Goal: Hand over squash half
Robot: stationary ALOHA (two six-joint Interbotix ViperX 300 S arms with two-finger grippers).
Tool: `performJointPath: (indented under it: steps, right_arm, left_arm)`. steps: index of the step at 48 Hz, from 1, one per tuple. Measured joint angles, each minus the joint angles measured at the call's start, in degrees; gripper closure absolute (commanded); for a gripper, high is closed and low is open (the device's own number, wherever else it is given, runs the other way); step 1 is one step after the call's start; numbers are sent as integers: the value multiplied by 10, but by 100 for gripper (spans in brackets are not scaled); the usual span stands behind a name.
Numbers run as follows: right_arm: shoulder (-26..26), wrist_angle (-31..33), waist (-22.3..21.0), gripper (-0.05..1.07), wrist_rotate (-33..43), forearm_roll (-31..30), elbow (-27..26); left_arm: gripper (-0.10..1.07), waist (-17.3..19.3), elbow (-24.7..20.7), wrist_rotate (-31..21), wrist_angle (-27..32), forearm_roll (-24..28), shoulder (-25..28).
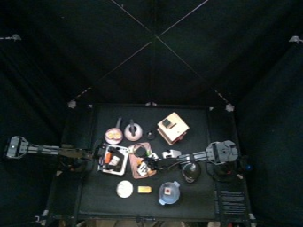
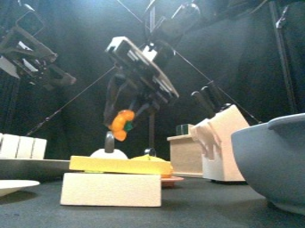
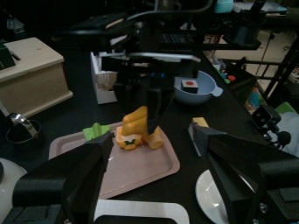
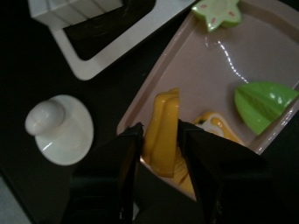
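Over the tray: squash half point(image 4: 167, 131), yellow-orange, sits between the right hand's point(image 4: 162, 144) two jaws, above a pink tray point(image 4: 251, 61).
Squash from the other side: in the left wrist view the squash half point(image 3: 136, 128) hangs under the dark right hand point(image 3: 156, 94), just above the tray point(image 3: 140, 171).
Right hand's grip: jaws stand on either side of the squash, close against it; a firm clamp or a loosening one, I cannot tell.
Seen from the front: orange piece point(image 2: 121, 118) up in the air under the tilted right arm, well clear of the bench.
On the tray: two green pieces, one leaf-shaped point(image 4: 267, 105) and one star-like point(image 4: 219, 11), lie beside the squash.
Left hand: wide open, jaws point(image 3: 146, 188) spread apart near the tray's edge, gripping nothing.
Around: white round lid point(image 4: 56, 124) beside the tray on the black bench point(image 4: 35, 61); blue bowl point(image 3: 197, 86) farther off; a white-and-black box point(image 4: 100, 22) near the tray's end.
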Motion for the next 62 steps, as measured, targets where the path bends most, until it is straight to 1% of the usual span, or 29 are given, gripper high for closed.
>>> performJointPath:
  steps: [4,9,20,31,46,62]
  right_arm:
    - [5,-1,-4,11,0,0,-4]
    - [5,0,-2,8,1,1,-11]
    - [5,18,1,8,1,4,-22]
    - [5,39,1,8,1,8,-23]
    - [9,34,11,8,-2,28,-24]
    - [15,29,22,8,-2,28,-32]
  left_arm:
    - [-6,0,0,0,0,0,0]
    - [-6,1,0,0,0,0,-1]
    - [-6,1,0,0,0,0,-1]
    - [-6,1,0,0,0,-1,-1]
    - [-6,1,0,0,0,0,-1]
    - [-6,1,0,1,0,-1,-1]
